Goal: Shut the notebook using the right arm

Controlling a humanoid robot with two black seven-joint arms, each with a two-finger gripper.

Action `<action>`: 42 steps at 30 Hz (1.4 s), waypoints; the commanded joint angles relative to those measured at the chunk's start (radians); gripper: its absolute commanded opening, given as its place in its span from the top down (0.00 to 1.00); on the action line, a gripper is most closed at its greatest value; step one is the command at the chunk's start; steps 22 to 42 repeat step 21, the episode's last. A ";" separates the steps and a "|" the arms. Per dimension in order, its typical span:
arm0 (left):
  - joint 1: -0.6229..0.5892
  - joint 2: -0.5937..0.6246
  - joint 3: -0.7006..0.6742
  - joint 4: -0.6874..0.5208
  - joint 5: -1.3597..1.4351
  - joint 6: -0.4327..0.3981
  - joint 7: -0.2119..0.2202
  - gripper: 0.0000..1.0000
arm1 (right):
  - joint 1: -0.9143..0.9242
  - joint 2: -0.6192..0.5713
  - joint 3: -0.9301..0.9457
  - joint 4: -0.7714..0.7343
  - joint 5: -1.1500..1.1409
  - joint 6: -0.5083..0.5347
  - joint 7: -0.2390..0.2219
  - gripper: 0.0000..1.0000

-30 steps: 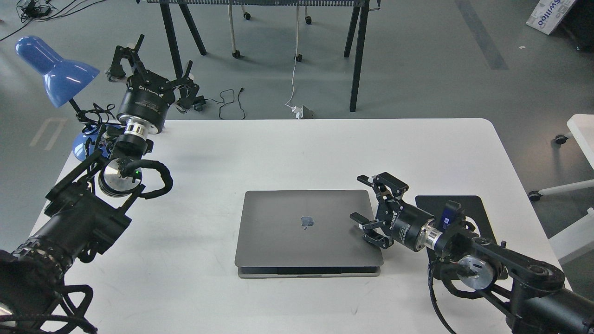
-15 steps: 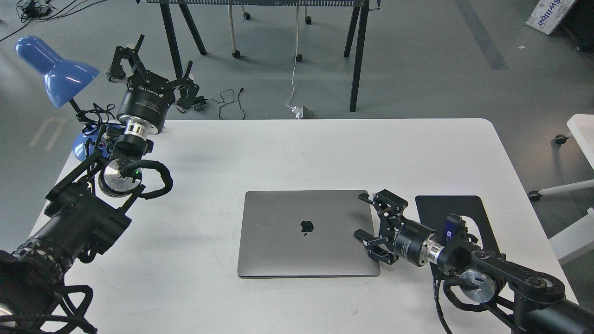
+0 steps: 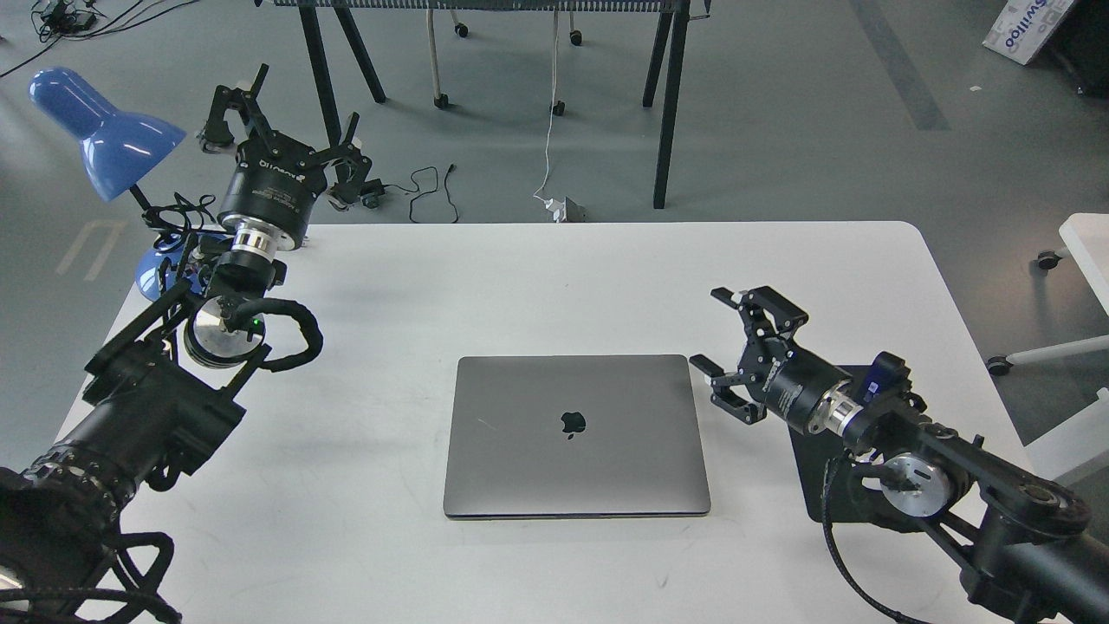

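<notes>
The notebook [image 3: 576, 435], a slim grey laptop with a dark apple logo, lies shut and flat on the white table [image 3: 537, 277]. My right gripper [image 3: 715, 334] is open and empty, raised just past the notebook's right edge, not touching it. My right arm [image 3: 901, 442] has a silver wrist ring and a small blue part. My left gripper [image 3: 282, 108] is open and empty, held high over the table's far left corner, well away from the notebook.
A flat black mouse pad [image 3: 819, 451] lies under my right arm, right of the notebook. A blue desk lamp [image 3: 100, 130] stands at the far left corner. Black table legs [image 3: 665, 104] and cables stand on the floor beyond the table.
The notebook's lid went from nearly shut to fully flat. My right gripper then lifted off the lid's right edge and moved up and to the right. The left arm has not moved.
</notes>
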 commanded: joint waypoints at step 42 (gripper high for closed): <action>0.002 0.000 0.000 -0.003 0.000 0.001 0.000 0.00 | 0.116 -0.052 0.402 -0.104 0.150 -0.016 -0.058 0.00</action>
